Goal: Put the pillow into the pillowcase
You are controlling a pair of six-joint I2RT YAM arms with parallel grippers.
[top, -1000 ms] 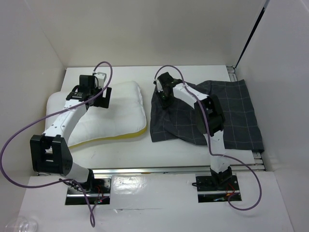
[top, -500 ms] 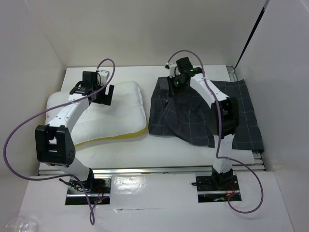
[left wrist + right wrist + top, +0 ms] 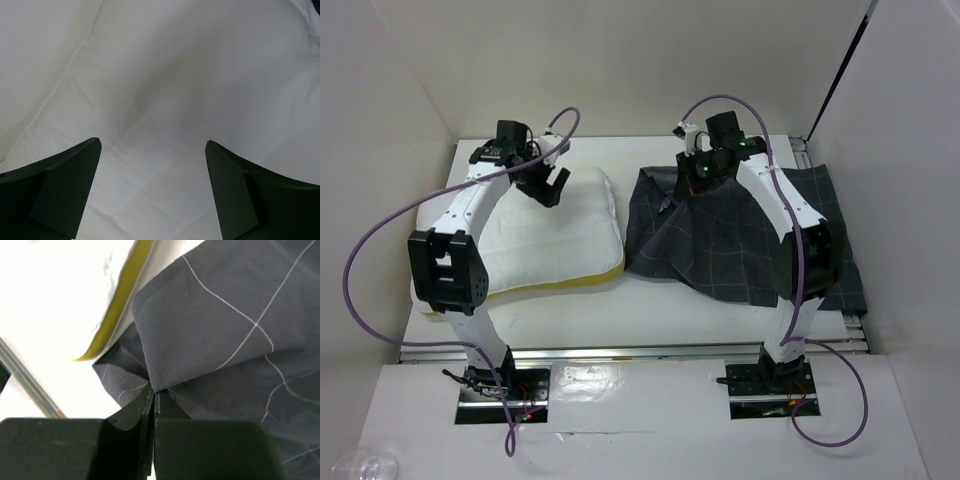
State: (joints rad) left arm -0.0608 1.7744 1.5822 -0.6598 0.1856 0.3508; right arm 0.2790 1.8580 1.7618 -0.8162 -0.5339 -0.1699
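Top external view: the pillow (image 3: 575, 235) lies on the white surface (image 3: 650, 300), with a yellow band on its near edge.
Case: the pillowcase (image 3: 730, 245) is wrinkled and sits just right of the pillow.
Left tool (image 3: 152, 145): fingers apart, over the pillow's far part.
Right tool (image 3: 152, 390): fingers together, pinching a raised pillowcase fold beside the pillow.

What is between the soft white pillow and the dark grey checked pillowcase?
Only a thin strip of bare white table, seen in the top view.

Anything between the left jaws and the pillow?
Nothing visible. The left gripper hangs open over the far side of the pillow; the left wrist view shows only bare white pillow between its jaws.
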